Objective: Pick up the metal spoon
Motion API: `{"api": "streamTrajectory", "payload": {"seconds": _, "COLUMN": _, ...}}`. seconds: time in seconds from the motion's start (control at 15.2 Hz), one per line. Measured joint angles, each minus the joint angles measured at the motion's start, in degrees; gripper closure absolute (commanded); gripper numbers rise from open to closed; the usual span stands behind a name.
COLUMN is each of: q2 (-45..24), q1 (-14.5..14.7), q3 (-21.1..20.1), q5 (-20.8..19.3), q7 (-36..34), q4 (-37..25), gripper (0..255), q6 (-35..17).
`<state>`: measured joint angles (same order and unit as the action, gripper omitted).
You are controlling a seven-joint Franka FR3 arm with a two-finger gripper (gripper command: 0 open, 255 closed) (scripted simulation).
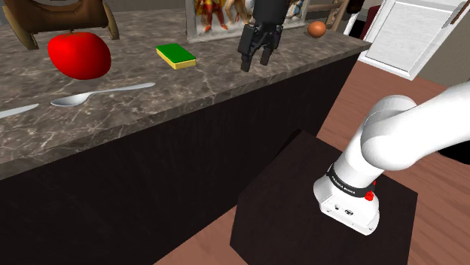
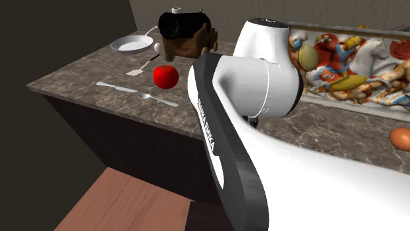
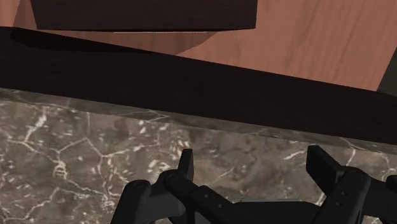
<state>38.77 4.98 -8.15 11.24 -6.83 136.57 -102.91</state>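
Observation:
The metal spoon point(image 1: 98, 94) lies flat on the marbled counter point(image 1: 226, 86), bowl toward the shoulder view's left, just in front of a red apple point(image 1: 79, 54). In the second exterior view the spoon point(image 2: 158, 98) lies near the counter's front edge, below the apple point(image 2: 165, 76). My gripper point(image 1: 255, 65) hangs open above the counter, well to the right of the spoon in the shoulder view, past a green and yellow sponge point(image 1: 175, 55). In the wrist view the gripper point(image 3: 253, 167) has its fingers point(image 3: 186, 164) apart over bare marble point(image 3: 76, 153), holding nothing.
A knife point(image 1: 15, 111) lies left of the spoon. A light-coloured pan point(image 2: 131, 44) and a spatula point(image 2: 141, 67) sit farther back. A colourful picture point(image 2: 348, 65) leans at the back, with an egg-like brown object point(image 1: 317, 28) nearby. The dark stand point(image 1: 301, 188) is on the wood floor.

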Motion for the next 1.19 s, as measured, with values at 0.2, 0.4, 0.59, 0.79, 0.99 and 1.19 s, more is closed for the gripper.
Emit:
{"api": "streamTrajectory", "payload": {"seconds": 0.2, "q2": -3.88, "q1": 0.60, "q3": -3.32, "q5": 1.05, "q7": -3.64, "q4": -2.40, "gripper": 0, "q6": -2.96}}
{"api": "streamTrajectory", "payload": {"seconds": 0.4, "q2": -9.15, "q1": 0.99, "q3": -7.22, "q5": 1.45, "q7": -8.14, "q4": -6.74, "gripper": 0, "q6": -5.48}}
{"api": "streamTrajectory", "payload": {"seconds": 0.59, "q2": -13.49, "q1": 1.03, "q3": -10.30, "q5": 0.99, "q7": -11.88, "q4": -10.12, "gripper": 0, "q6": -7.82}}
{"api": "streamTrajectory", "payload": {"seconds": 0.79, "q2": -18.48, "q1": 1.09, "q3": -13.87, "q5": -0.30, "q7": -16.61, "q4": -14.71, "gripper": 0, "q6": -9.58}}
{"api": "streamTrajectory", "payload": {"seconds": 0.99, "q2": -23.63, "q1": 0.94, "q3": -16.90, "q5": -2.59, "q7": -21.00, "q4": -19.68, "gripper": 0, "q6": -10.82}}
{"api": "streamTrajectory", "payload": {"seconds": 1.19, "q2": -29.97, "q1": 1.03, "q3": -20.06, "q5": -6.22, "q7": -26.17, "q4": -25.67, "gripper": 0, "q6": -11.78}}
